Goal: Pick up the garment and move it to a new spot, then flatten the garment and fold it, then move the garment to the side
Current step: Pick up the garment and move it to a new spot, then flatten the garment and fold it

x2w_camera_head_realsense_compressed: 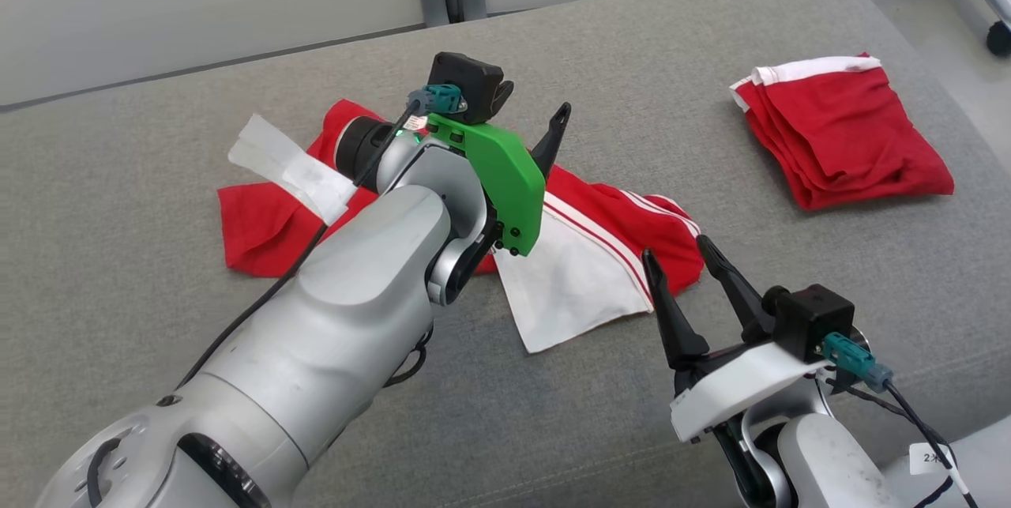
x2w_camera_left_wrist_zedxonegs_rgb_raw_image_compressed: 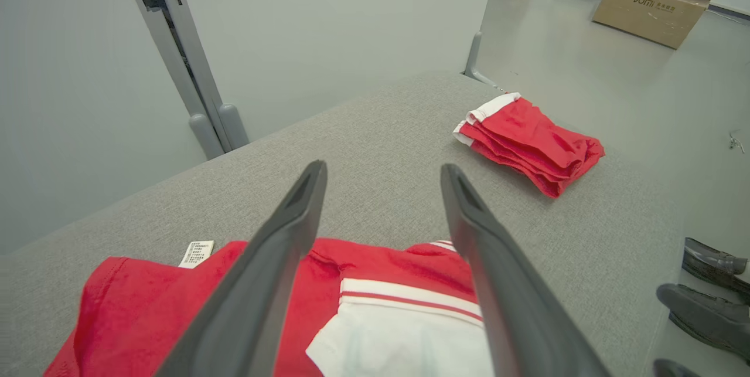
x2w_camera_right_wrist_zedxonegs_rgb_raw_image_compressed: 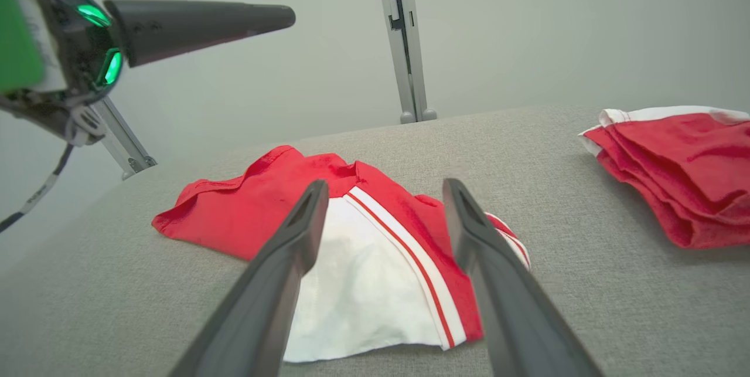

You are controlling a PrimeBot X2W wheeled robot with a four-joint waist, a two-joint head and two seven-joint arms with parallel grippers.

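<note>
Indoors, grey fabric surface (x2w_camera_head_realsense_compressed: 671, 58), rumpled red garment (x2w_camera_head_realsense_compressed: 261, 223), pale wall (x2w_camera_head_realsense_compressed: 197, 2) behind.

Left arm: pale forearm (x2w_camera_head_realsense_compressed: 340, 310) runs from 7 o'clock of the head view up to its centre.
Left wrist: carries a green bracket (x2w_camera_head_realsense_compressed: 505, 176); one dark finger (x2w_camera_head_realsense_compressed: 557, 129) points toward 1 o'clock.
Left claw (x2w_camera_left_wrist_zedxonegs_rgb_raw_image_compressed: 384, 166): fingers spread wide, nothing between them.
Right claw (x2w_camera_head_realsense_compressed: 675, 249): at 5 o'clock of the head view, fingers parted and empty, pointing toward 11 o'clock.
</note>
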